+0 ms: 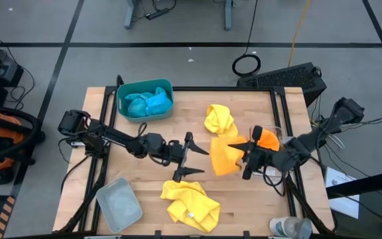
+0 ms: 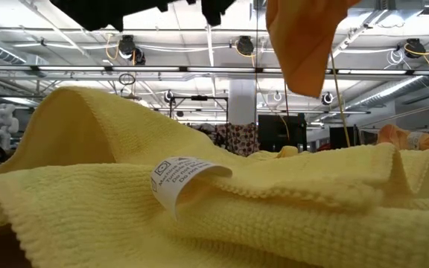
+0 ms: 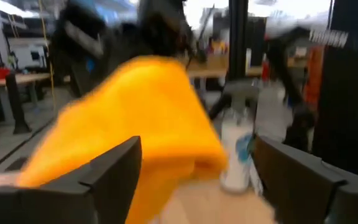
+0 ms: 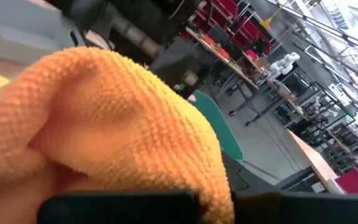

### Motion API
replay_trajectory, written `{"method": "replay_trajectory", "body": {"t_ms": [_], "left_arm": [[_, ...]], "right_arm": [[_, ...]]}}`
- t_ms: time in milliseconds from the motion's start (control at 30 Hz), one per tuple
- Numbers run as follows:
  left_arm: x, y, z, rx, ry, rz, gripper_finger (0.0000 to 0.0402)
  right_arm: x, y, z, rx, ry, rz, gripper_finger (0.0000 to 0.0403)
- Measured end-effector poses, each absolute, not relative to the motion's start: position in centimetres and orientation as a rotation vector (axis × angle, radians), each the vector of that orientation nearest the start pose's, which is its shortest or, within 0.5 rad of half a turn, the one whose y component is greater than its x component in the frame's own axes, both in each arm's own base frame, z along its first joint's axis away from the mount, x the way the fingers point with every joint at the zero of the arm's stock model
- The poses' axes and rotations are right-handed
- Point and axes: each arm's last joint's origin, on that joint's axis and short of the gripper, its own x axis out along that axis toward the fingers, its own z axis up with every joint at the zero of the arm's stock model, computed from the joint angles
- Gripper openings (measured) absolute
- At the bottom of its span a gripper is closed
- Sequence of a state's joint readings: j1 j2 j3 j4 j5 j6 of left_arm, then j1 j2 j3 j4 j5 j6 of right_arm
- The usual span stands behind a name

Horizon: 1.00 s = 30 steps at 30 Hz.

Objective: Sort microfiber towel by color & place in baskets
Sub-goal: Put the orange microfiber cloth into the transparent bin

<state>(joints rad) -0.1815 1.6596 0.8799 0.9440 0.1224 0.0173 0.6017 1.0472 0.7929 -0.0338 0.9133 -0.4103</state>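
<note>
An orange microfiber towel [image 1: 224, 157] hangs over the table's middle, with my right gripper [image 1: 246, 159] shut on it from the right. My left gripper [image 1: 201, 161] stands open just left of the towel. In the left wrist view its fingers [image 3: 114, 171] flank the towel's near end [image 3: 142, 118]. A second orange towel [image 1: 268, 138] lies in the clear basket [image 1: 278, 133] at the right. Two blue towels [image 1: 148, 102] fill the teal basket [image 1: 144, 99]. One yellow towel [image 1: 219, 119] lies at the far middle, another [image 1: 190, 204] near the front edge. My right gripper pinches the orange towel by its right-hand edge [image 1: 241, 158] between its two fingers, coming about level from the table's right. The cloth bunches over the fingers [image 4: 123, 208] and hides the place of contact. It hangs below the gripper [image 2: 307, 52], its lower end off the table.
A pale grey basket [image 1: 119, 202] stands at the front left. A clear plastic bottle [image 1: 290, 228] stands at the front right corner. The front yellow towel [image 2: 199, 201] fills the low view's foreground. There is bare wood between the teal basket and the grey one.
</note>
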Motion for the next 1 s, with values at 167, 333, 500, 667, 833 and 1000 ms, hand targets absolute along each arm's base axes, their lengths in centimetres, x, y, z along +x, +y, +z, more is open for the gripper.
{"method": "replay_trajectory", "body": {"t_ms": [167,333,500,667,833,1000], "left_arm": [[34.6,-7.3,25.8,-0.008,-0.215,-0.303,0.0329],[34.7,-7.6,26.0,-0.019,-0.241,-0.185,0.0329],[35.6,-8.4,25.1,0.029,-0.228,-0.168,0.0329],[37.0,-8.7,24.4,0.080,-0.195,-0.125,0.0329],[38.2,-8.4,22.7,0.217,-0.137,-0.031,0.0329],[38.5,-8.1,21.9,0.324,-0.080,0.008,0.0289]], "right_arm": [[19.7,11.1,29.4,-0.667,0.335,-0.241,0.0002],[20.1,11.2,29.2,-0.641,0.332,-0.249,0.0001],[20.7,11.0,29.1,-0.621,0.322,-0.269,0.0001],[21.2,11.2,29.1,-0.606,0.306,-0.277,0.0001],[21.3,11.3,29.1,-0.594,0.294,-0.279,0.0005],[21.3,11.4,29.2,-0.579,0.281,-0.239,0.0006]]}}
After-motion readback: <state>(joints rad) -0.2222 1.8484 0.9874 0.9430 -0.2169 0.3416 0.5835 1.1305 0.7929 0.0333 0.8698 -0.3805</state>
